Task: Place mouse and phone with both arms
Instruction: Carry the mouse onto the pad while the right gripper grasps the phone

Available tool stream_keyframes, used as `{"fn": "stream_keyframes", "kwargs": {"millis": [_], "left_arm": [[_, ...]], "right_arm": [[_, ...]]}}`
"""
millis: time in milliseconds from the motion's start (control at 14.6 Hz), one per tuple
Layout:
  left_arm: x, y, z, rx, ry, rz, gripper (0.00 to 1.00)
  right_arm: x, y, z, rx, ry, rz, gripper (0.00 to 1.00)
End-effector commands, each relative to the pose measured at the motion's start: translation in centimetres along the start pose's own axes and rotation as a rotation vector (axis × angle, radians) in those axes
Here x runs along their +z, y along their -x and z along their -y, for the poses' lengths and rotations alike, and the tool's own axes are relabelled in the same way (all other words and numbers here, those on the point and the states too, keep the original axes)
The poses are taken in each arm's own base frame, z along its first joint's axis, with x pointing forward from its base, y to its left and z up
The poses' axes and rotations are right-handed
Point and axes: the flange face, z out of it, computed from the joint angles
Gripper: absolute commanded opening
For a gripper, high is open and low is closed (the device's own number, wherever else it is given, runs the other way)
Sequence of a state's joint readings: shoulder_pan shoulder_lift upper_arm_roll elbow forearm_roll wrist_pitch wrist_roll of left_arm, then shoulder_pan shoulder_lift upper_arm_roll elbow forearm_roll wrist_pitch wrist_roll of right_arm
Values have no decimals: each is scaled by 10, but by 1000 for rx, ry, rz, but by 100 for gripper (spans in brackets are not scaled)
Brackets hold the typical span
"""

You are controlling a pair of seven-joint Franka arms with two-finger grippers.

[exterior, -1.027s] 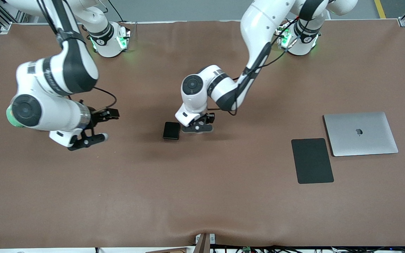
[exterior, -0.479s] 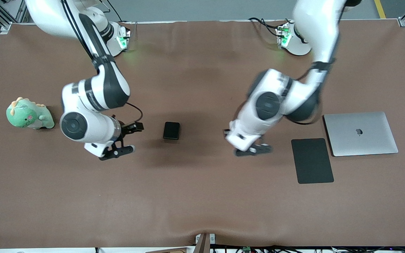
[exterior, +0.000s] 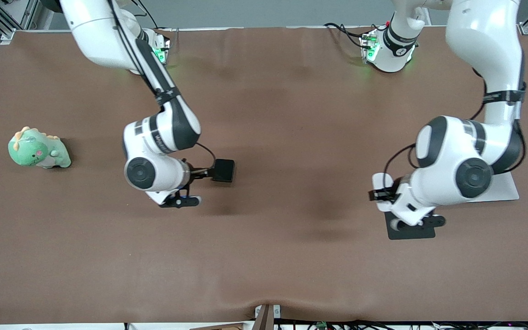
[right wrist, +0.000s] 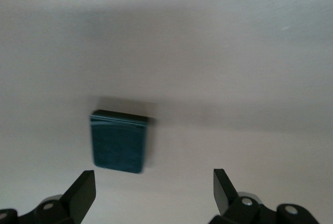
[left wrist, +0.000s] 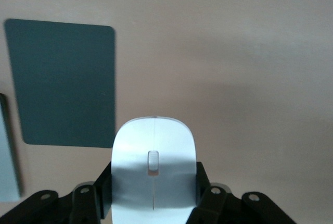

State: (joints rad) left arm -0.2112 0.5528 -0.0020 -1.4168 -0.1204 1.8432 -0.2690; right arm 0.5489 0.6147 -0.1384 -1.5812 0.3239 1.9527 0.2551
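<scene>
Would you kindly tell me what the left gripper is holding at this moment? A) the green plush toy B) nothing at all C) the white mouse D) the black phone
C: in the left wrist view the white mouse sits clamped between the jaws of the left gripper, over the table beside the mouse pad.

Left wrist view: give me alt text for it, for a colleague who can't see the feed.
The left gripper is shut on the white mouse, holding it above the brown table. The black mouse pad lies flat on the table close by, with a sliver of the silver laptop at the picture's edge.
</scene>
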Motion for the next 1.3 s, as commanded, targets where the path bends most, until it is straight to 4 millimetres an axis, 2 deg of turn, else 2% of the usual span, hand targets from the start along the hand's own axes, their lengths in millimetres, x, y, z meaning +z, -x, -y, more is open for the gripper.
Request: {"fn": "stream_keyframes", "kwargs": {"millis": [0,68,411,479,548,616,822,959,1096,1164,1233], "left_arm": [[2,-6,35,28,-7,2,0],[10,-9,46,43,-52,-5,0],[78,-15,65,93,-155,-89,0],[87,-18,76,87,-164,-95,0],[94,-22,88,83,-166,-98,0],[96,-23,90,98,-164,-99,0],[108,-33,98,94,-154,-126,0],[121,-43,117,76,-144,-164,0],[135,-49,117,100,-139,-186,0],[139,-53,122,115,-141,-189,0],[142,-56,126,127,-140,-188,0]], "right_arm": [[34,-1,24,59,-5,-36,100],[44,1,32,64,-2,-53,100],[78,7,34,61,23,-47,100],[83,8,34,62,21,-66,100],[92,12,36,56,24,-78,100],[96,12,34,58,24,-85,100],[101,14,35,59,28,-78,100],[103,14,35,57,31,-74,100],[106,15,33,62,34,-68,100],[105,15,33,83,35,-64,94],[105,15,34,107,33,-67,100]]}}
